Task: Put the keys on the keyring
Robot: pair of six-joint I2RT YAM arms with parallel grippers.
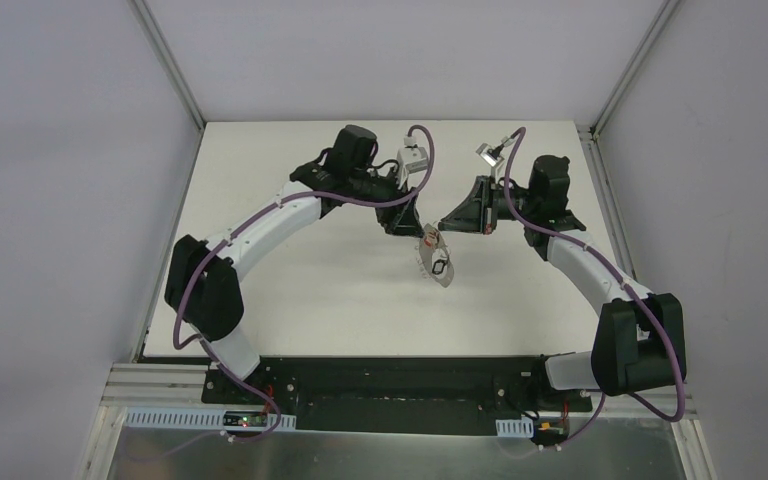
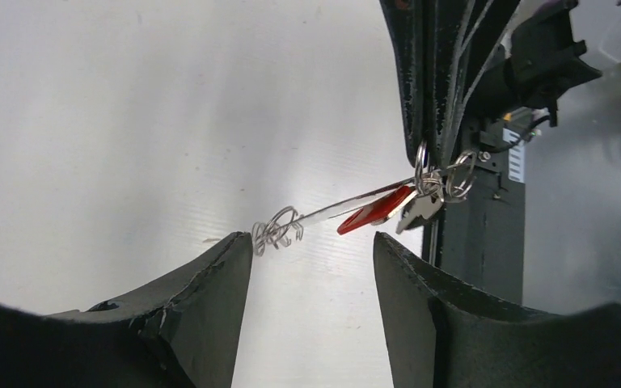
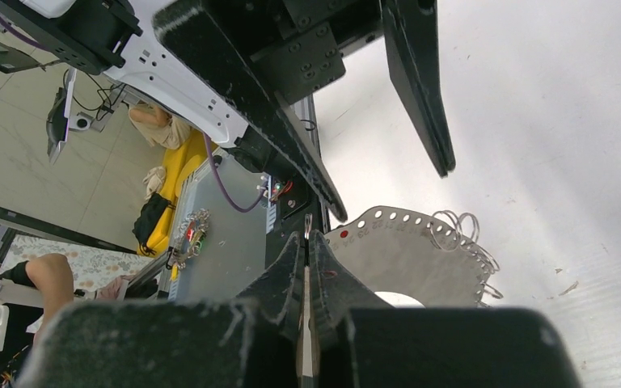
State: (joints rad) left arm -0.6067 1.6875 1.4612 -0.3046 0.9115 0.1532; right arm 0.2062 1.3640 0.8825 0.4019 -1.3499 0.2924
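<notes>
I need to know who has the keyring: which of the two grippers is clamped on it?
The right gripper: its fingers are pressed together on the edge of the keyring. The left gripper has its fingers spread apart, gripping nothing.

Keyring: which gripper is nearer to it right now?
Right. The right gripper is shut on the keyring, pinching its rim. The left gripper is open just beside its wire loops, not gripping.

Right tool (image 3: 308,242) hides part of the keyring (image 3: 404,252).

White table (image 1: 310,310), grey enclosure walls (image 1: 60,200)
</notes>
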